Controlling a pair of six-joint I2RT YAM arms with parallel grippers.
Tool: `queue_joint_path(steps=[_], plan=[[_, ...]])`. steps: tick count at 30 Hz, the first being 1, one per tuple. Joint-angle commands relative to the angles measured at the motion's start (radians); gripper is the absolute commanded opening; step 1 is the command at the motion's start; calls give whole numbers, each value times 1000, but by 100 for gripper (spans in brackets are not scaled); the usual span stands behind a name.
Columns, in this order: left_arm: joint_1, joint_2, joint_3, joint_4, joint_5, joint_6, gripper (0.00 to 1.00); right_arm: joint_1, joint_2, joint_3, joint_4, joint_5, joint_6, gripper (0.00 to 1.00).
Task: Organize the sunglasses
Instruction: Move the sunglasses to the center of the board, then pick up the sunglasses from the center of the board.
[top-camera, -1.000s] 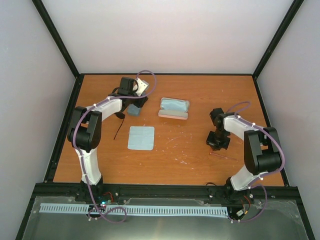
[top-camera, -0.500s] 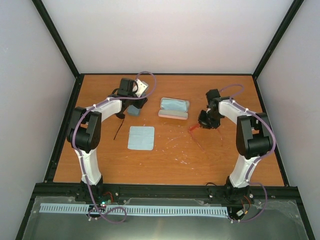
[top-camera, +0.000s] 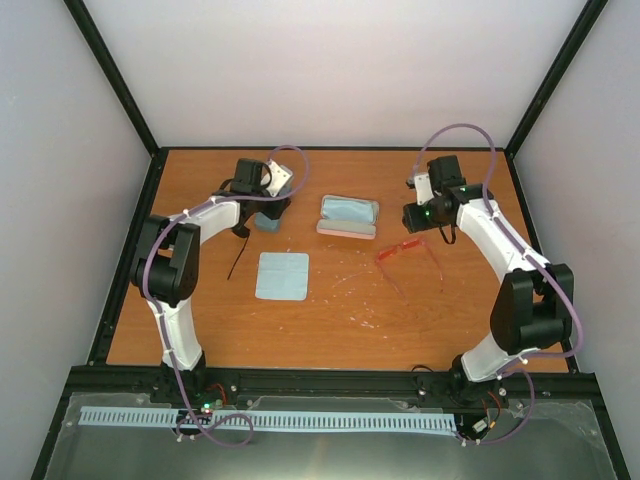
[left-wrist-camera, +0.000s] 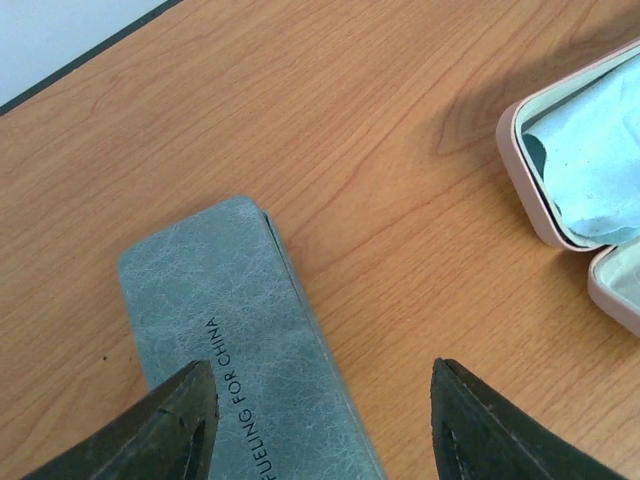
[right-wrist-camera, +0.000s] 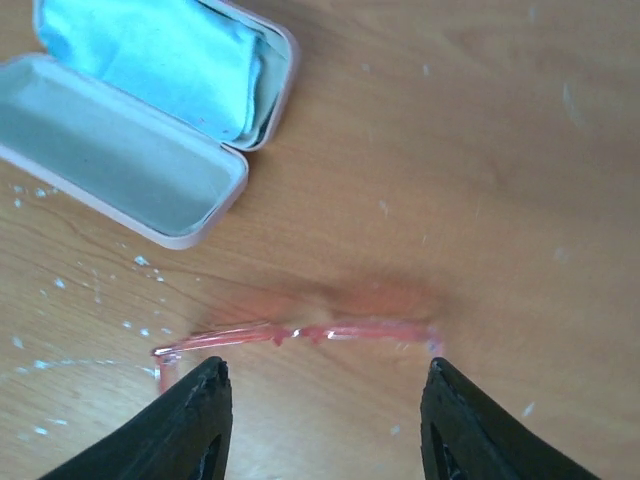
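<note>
**Red sunglasses (right-wrist-camera: 300, 333) being left on the table (top-camera: 330, 330) beside the open pink case (right-wrist-camera: 110, 150).**
The right gripper (right-wrist-camera: 326, 375) is being held just above the red sunglasses with its jaws standing apart and nothing between them. The pair is standing on its rims, near the case yet apart from it, probably so that its arms can be folded before it is put in. The case is being kept open with a blue cloth (right-wrist-camera: 160, 60) bedded inside, seemingly as padding. The left gripper (left-wrist-camera: 322, 372) is being held over the shut blue-grey case (left-wrist-camera: 230, 300), jaws likewise parted and empty, presumably for opening it. The black sunglasses (top-camera: 236, 258) are lying by the left arm, partly hidden, close to a second cloth (top-camera: 281, 275).
</note>
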Motion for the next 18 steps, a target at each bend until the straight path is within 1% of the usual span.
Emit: queue_joint_path(steps=[1,3,5,8,11,14,18], plan=[[23,-24,40,-13,24,71,59,12,-24,-24,62,3,-528,53],[26,-20,49,-18,13,100,59,12,-12,-23,25,9,-707,53],[29,-14,55,-19,1,124,59,12,14,-25,-20,33,-850,53],[32,-4,62,-22,-10,144,59,13,54,-36,-67,60,-990,53],[33,4,64,-23,-13,146,59,13,59,-53,-66,20,-1060,53],[33,18,64,-26,-9,144,59,30,75,-72,-53,45,-1114,53],[33,31,64,-26,-4,137,59,43,105,-73,-33,33,-1132,53]])
